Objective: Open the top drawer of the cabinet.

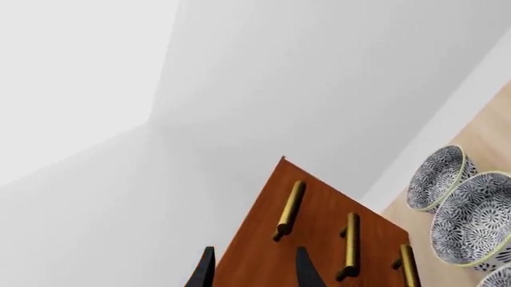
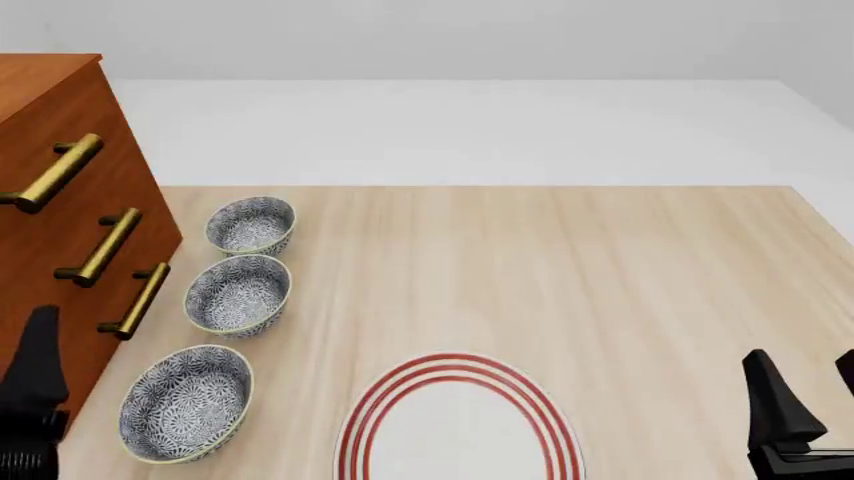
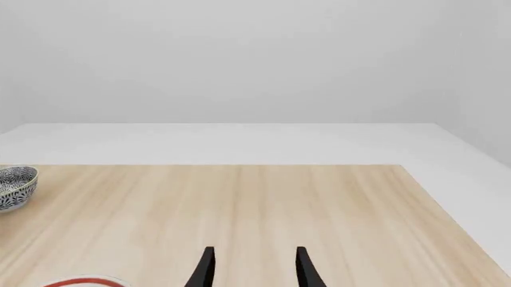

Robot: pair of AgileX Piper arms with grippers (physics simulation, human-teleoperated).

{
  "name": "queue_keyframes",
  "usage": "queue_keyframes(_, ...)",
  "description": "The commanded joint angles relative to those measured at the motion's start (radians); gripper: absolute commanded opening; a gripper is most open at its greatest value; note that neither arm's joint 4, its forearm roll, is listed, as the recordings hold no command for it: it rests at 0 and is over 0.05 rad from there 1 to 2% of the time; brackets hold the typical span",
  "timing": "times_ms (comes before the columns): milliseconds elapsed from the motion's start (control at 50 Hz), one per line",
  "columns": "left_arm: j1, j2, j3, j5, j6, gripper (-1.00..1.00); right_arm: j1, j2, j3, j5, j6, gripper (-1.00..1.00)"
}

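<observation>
Front view: three bowls (image 2: 238,294) line beside the cabinet (image 2: 54,230).

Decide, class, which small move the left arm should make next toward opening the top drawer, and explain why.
Probably raise the left hand and ease it forward toward the uppermost brass bar handle on the reddish-brown wooden cabinet. Its fingers stand apart with nothing between them, and in the front view the hand sits low by the cabinet's front, well below that handle. All drawers look shut.
</observation>
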Motion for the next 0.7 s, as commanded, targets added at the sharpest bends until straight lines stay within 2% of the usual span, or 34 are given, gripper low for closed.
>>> queue_keyframes(20,0.019,0.107,-0.009,-0.083,0.044,1.00,0.000,0.000,0.000,0.000,0.000,1.00)
queue_keyframes(200,0.026,0.152,-0.023,-0.112,0.075,1.00,0.000,0.000,0.000,0.000,0.000,1.00)
queue_keyframes(400,0.018,0.270,-0.015,-0.224,0.120,1.00,0.000,0.000,0.000,0.000,0.000,1.00)
queue_keyframes(700,0.035,0.404,-0.038,-0.324,0.145,1.00,0.000,0.000,0.000,0.000,0.000,1.00)
